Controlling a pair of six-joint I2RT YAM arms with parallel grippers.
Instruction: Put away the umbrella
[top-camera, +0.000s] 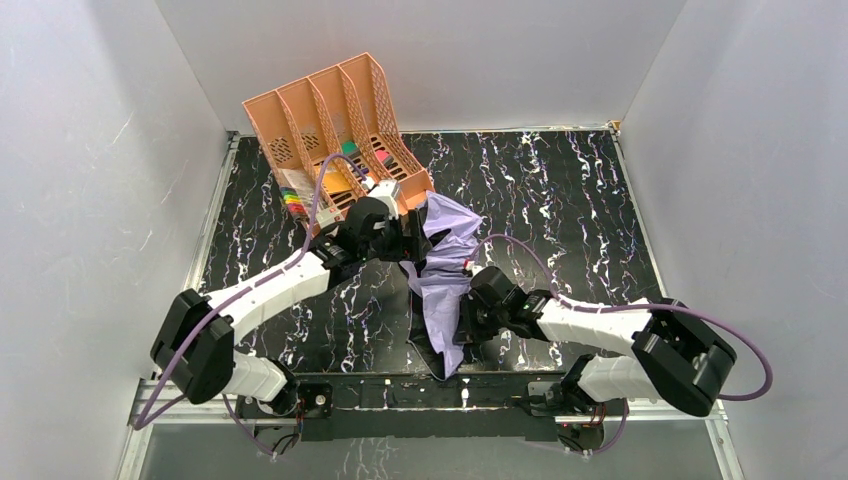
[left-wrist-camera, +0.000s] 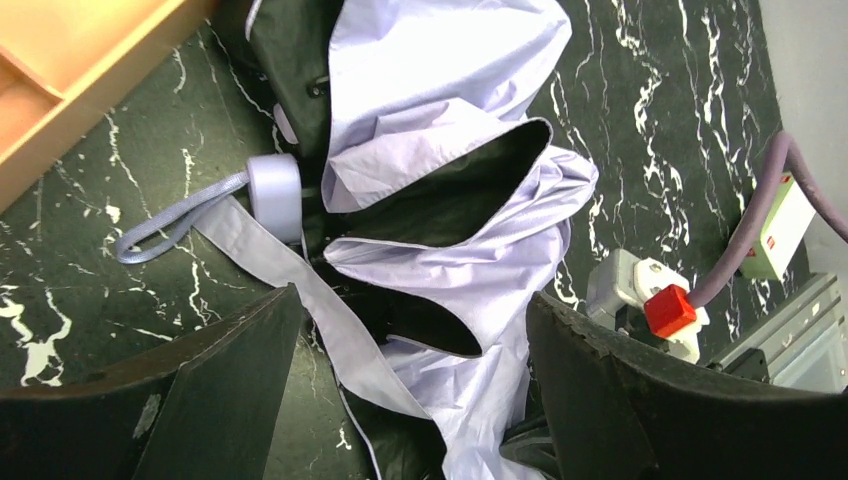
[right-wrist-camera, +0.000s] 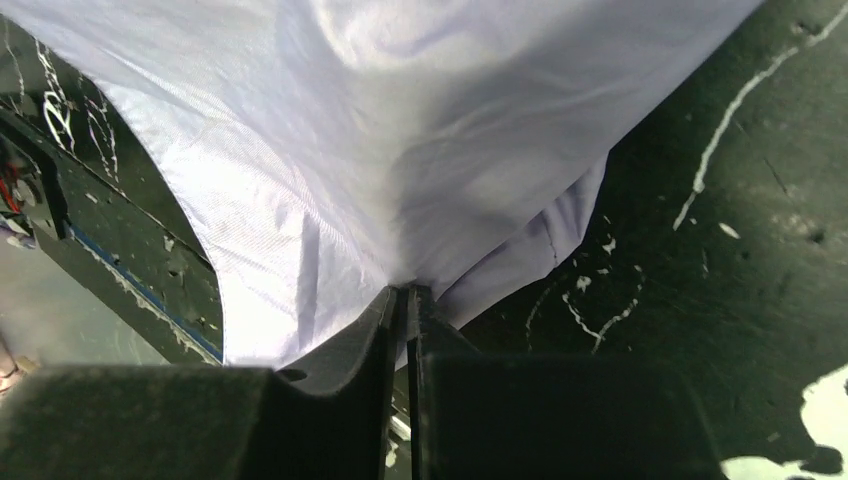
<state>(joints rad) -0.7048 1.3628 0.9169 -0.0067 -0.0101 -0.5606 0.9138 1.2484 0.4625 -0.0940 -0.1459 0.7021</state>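
Note:
The pale lavender umbrella (top-camera: 440, 275) lies loose and crumpled on the black marble table, between my two grippers. In the left wrist view its fabric (left-wrist-camera: 450, 230) spreads out with dark folds, its small handle (left-wrist-camera: 276, 192) and long strap (left-wrist-camera: 330, 330) to the left. My left gripper (top-camera: 408, 238) is open, its fingers (left-wrist-camera: 200, 400) wide apart above the fabric and strap. My right gripper (top-camera: 462, 322) is shut on a pinch of the umbrella's fabric (right-wrist-camera: 400, 160), jaws pressed together (right-wrist-camera: 407, 292).
A peach plastic file organiser (top-camera: 330, 135) with coloured items in its slots stands at the back left, close behind the left gripper; its corner shows in the left wrist view (left-wrist-camera: 70, 70). White walls enclose the table (top-camera: 580, 220). A metal rail runs along the near edge.

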